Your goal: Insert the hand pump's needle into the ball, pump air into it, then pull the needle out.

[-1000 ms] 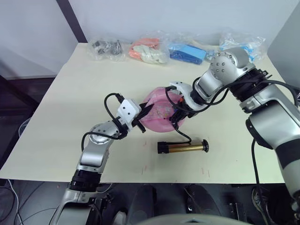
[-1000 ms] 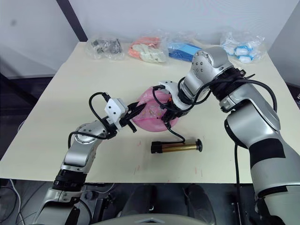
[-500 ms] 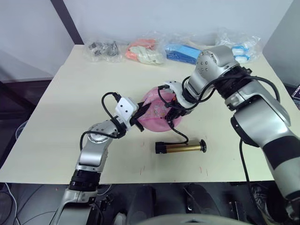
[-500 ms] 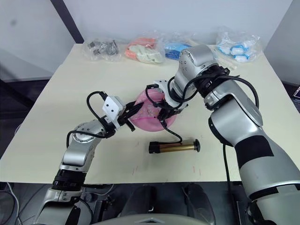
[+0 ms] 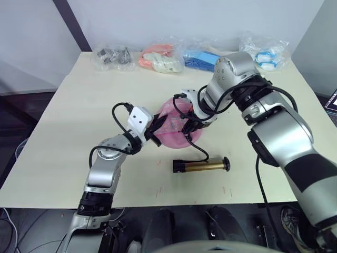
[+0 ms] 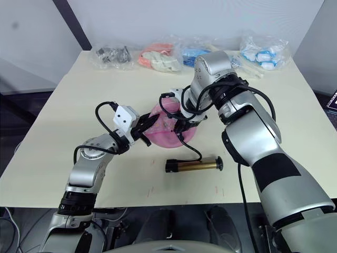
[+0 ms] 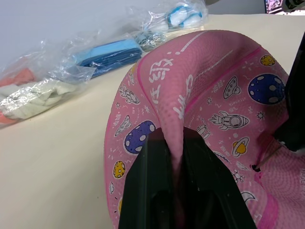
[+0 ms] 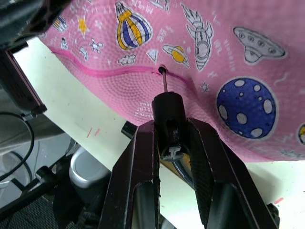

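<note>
The pink ball (image 5: 175,125) with cartoon prints sags mid-table. My left gripper (image 7: 175,139) is shut on a raised fold at the ball's left side (image 5: 156,132). My right gripper (image 8: 170,125) is shut on the black fitting (image 8: 167,107) at the hose end, and the thin needle (image 8: 164,81) has its tip in the ball's valve hole. This gripper sits against the ball's right front (image 5: 190,124). The gold hand pump (image 5: 202,166) lies flat on the table in front of the ball, with its thin black hose (image 5: 199,152) curving up to the fitting.
Several clear bags line the table's far edge: dark parts (image 5: 112,55), orange and white items (image 5: 158,59), blue items (image 5: 202,59), and blue-white items (image 5: 266,51). The table's near edge (image 5: 158,203) runs just in front of the pump.
The camera view has shifted. My right arm's elbow has swung toward the left while its gripper stays at the ball. Left gripper, ball and pump keep their places.
</note>
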Motion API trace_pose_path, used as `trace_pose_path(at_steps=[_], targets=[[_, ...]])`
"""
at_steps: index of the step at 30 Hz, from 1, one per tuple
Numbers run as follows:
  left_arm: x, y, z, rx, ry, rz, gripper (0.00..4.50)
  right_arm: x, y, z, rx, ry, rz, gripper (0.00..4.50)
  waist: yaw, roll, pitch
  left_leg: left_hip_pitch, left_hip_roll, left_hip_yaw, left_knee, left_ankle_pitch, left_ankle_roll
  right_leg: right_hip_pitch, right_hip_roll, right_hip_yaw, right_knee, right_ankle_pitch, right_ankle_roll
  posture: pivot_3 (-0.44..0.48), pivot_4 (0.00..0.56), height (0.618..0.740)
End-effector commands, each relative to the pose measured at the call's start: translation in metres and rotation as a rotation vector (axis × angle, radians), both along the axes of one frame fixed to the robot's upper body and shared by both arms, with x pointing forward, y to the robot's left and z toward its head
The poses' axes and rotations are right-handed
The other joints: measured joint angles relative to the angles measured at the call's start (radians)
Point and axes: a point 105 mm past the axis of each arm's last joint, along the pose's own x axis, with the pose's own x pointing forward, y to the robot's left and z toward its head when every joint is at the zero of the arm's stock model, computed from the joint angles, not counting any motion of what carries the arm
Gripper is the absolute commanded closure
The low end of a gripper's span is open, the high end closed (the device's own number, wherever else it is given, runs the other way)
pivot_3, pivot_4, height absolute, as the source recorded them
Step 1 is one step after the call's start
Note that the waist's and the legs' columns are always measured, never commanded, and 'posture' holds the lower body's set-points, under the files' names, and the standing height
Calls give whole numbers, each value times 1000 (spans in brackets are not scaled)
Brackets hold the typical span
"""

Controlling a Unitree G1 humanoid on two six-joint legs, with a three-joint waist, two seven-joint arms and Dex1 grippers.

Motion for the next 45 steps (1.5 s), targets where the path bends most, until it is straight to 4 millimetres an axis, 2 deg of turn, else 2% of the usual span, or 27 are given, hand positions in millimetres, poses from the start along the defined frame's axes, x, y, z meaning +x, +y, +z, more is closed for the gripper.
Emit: trace_pose_path(at_steps=[1, 16, 28, 45], targets=[[-13, -28, -23, 9, 93, -108, 4468, -16, 31, 6, 102, 25, 96, 4142, 0, 0, 0, 0, 0, 0, 0, 0, 0, 0, 0, 0, 0, 0, 0, 0, 150, 736], [-8, -27, -24, -35, 138, -78, 4468, -29, 41, -8, 105, -12, 213, 4142, -6, 0, -5, 2, 0, -1, 0, 0, 0, 1, 1, 0, 0, 0, -1, 0, 150, 736], [-11, -27, -25, -34, 146, -78, 4468, -24, 37, -16, 83, -20, 174, 4142, -13, 1, -11, 3, 0, -1, 0, 0, 0, 2, 1, 1, 0, 0, -1, 0, 150, 736], [-11, -28, -24, -37, 149, -78, 4468, -28, 49, -24, 88, -14, 165, 4142, -23, 2, -16, 5, 0, -2, 0, 0, 0, 3, 1, 1, 0, 1, -1, 0, 150, 736]])
